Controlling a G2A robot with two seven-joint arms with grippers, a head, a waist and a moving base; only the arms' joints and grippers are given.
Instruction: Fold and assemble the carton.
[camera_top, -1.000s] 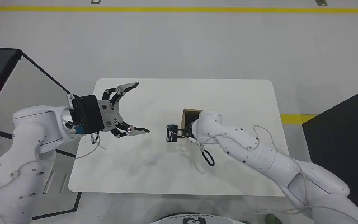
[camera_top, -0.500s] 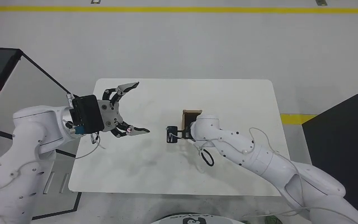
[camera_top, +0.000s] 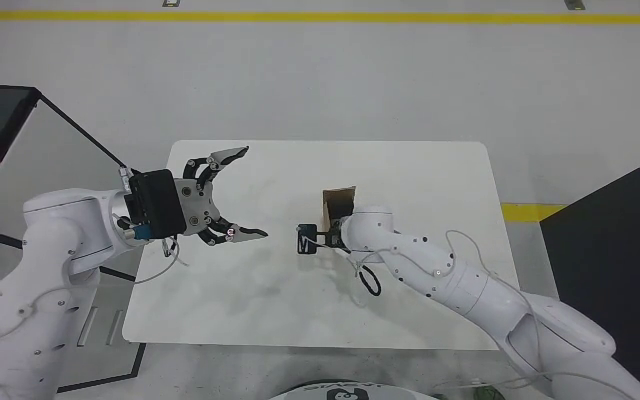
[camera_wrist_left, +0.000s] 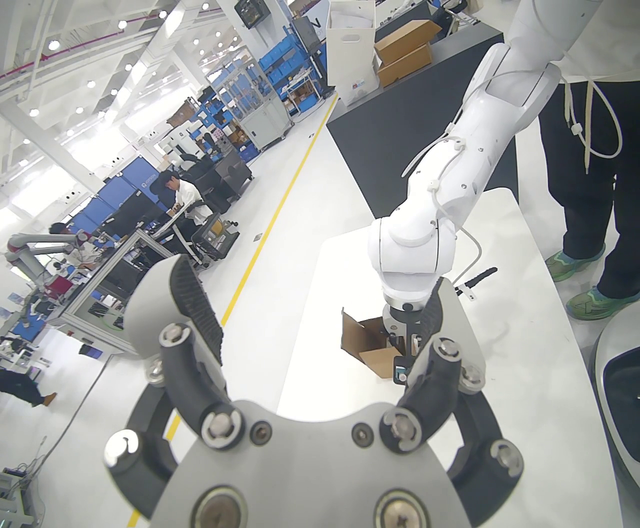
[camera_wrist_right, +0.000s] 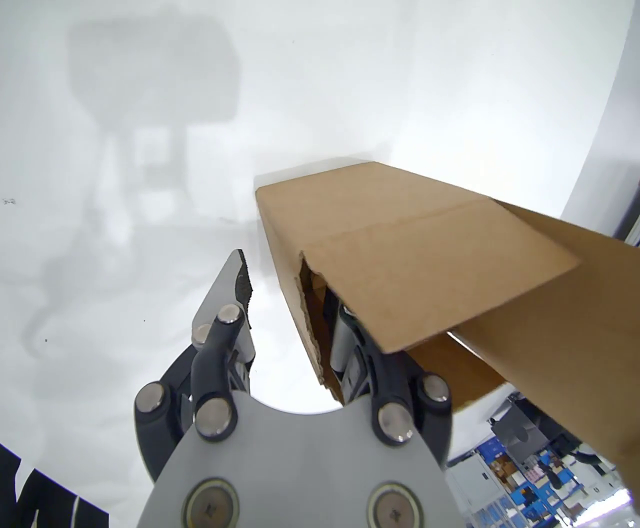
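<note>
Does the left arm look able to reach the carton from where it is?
Probably yes: bare table lies between the open left claw and the carton, though the right claw straddles one carton wall.

White table (camera_top: 430, 170) on pale grey floor (camera_top: 300, 80), yellow floor line (camera_top: 300, 16), blue shelving (camera_wrist_left: 282, 67) beyond.

White table (camera_top: 300, 300) on grey floor (camera_top: 320, 80), yellow line (camera_top: 300, 16) beyond.
</note>
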